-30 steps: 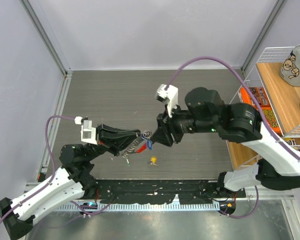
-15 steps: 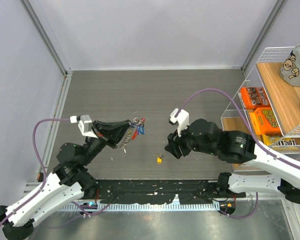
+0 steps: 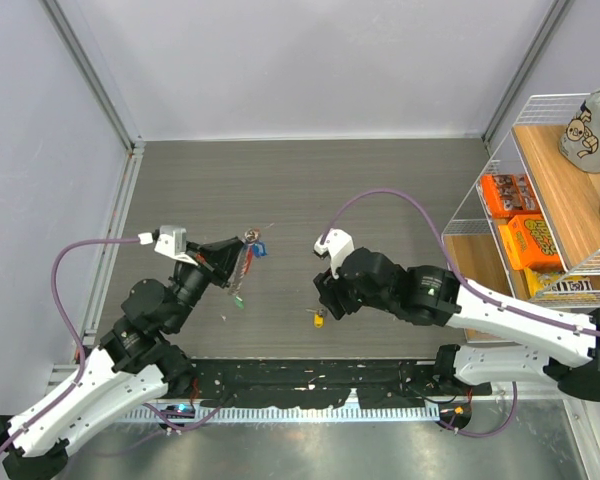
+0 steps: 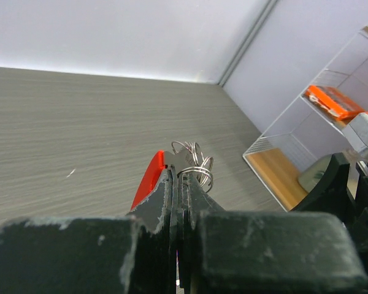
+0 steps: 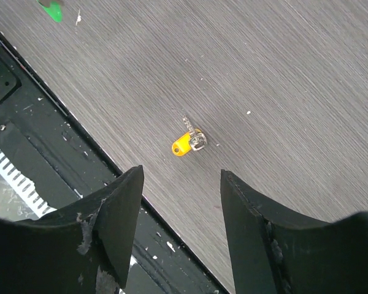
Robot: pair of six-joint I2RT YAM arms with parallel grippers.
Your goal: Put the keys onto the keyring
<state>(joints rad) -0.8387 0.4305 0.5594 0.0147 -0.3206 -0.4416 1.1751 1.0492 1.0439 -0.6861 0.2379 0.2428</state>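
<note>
Starting on the left, the keyring (image 4: pixel 193 164) is clamped in the left gripper (image 4: pixel 179 177), whose jaws are pressed together on the thin metal loops. The loops are seen sticking out just past the fingertips in the left wrist view, held up off the table (image 3: pixel 380 200). A red tag (image 4: pixel 148 180) is pressed against the outside of one finger, right beside the ring. From above, a blue tag (image 3: pixel 261 249) is seen at the ring as well, just beyond the gripper's tip. A green tag (image 3: pixel 238 297) is visible lower down, near the left gripper. It hangs from the chain.

The right gripper (image 5: pixel 181 177) is held low over the near part of the table, well apart from the left one. Its jaws are spread, and nothing is gripped between them. A yellow-tagged key (image 5: pixel 189 142) is lying flat on the grey surface, framed between the two fingers in the right wrist view but not touched by either. Its small metal part is turned away from the black strip at the table's near edge.

At the right side, a wire shelf (image 3: pixel 540 100) is set against the wall, and orange boxes (image 3: pixel 510 195) are stacked on it.
</note>
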